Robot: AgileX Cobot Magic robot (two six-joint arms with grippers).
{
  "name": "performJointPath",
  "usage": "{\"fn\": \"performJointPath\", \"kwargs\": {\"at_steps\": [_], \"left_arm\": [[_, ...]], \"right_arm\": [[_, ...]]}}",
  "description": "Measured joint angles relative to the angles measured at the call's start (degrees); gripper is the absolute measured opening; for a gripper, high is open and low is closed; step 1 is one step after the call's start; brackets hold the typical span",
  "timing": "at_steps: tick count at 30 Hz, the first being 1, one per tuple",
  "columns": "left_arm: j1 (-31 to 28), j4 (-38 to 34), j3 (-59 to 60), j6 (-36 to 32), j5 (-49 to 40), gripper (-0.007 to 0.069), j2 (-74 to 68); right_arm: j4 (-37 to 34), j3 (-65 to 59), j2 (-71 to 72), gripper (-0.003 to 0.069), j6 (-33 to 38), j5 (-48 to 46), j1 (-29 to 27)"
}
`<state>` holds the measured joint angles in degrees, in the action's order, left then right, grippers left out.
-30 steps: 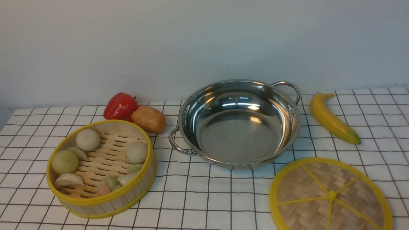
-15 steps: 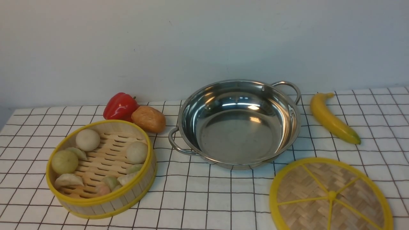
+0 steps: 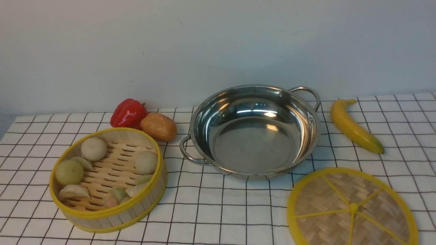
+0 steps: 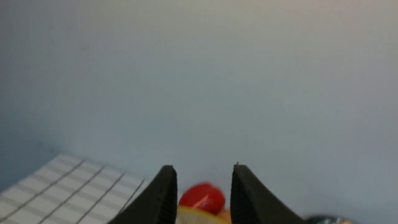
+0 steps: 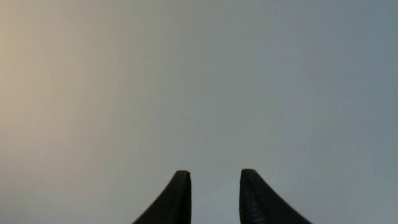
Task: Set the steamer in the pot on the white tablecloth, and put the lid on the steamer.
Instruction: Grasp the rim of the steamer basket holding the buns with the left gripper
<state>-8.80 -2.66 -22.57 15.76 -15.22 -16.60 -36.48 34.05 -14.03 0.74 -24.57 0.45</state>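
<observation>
Left gripper (image 4: 203, 168) and right gripper (image 5: 214, 171) both parted and bare: nothing is lifted yet.

I hold nothing in either claw, and neither of my arms shows in the front view. The steamer (image 3: 112, 217) sits on the white tablecloth (image 3: 218, 204) to my left, near the pot (image 3: 253, 143) but apart from it, with a red pepper (image 3: 127, 114) and a brown roll (image 3: 158, 126) just behind. The pot stands empty in the middle, and the lid (image 3: 352, 207) lies flat on my near right. I judge the first step, fetching the steamer, falls to my left arm. It must come down onto the basket's wall, grip firmly and lift level so the buns (image 3: 93, 148) stay put. Then it must clear the pot's rim and lower the steamer centred, since the fit looks close.
</observation>
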Motion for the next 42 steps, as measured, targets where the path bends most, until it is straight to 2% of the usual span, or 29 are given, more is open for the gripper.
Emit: {"fn": "performJointPath", "kwargs": {"at_steps": [2, 3, 4, 7, 11, 19, 24, 32, 42], "left_arm": [[0.0, 0.1, -3.4, -0.5, -5.7, 0.0243, -6.3], [0.0, 0.2, -4.2, -0.5, -6.3, 0.0243, -7.0], [0.0, 0.8, -7.7, -1.5, -11.0, 0.0243, -13.9], [0.0, 1.9, -14.4, -3.8, -17.5, 0.0243, -25.1], [0.0, 2.7, -22.6, -8.2, -23.9, 0.0243, -41.4], [0.0, 2.7, -35.9, -10.8, -35.9, 0.0243, -66.8], [0.0, 3.0, -38.4, -10.1, -36.9, 0.0243, -75.9], [0.0, 4.1, -38.4, -2.4, -36.0, 0.0243, -78.5], [0.0, 14.4, -38.4, 7.2, -34.0, 0.0243, -78.5]], "right_arm": [[2.6, 4.1, -5.2, 0.0240, 1.9, -9.0, 0.0], [2.8, 4.8, -6.3, 0.0240, 2.0, -9.8, 0.0], [4.4, 7.0, -10.4, 0.0240, 3.2, -16.2, 0.0], [6.6, 10.3, -17.2, 0.0240, 4.5, -25.5, 0.0], [7.5, 11.1, -23.3, 0.0240, 5.9, -31.4, 0.0], [8.2, 11.1, -26.7, 0.0240, 8.6, -32.8, 0.0], [8.2, 11.1, -26.7, 0.0240, 8.6, -32.8, 0.0], [8.2, 11.1, -26.7, 0.0240, 8.7, -32.8, 0.0], [8.4, 11.1, -26.7, 0.0240, 8.7, -32.8, 0.0]]}}
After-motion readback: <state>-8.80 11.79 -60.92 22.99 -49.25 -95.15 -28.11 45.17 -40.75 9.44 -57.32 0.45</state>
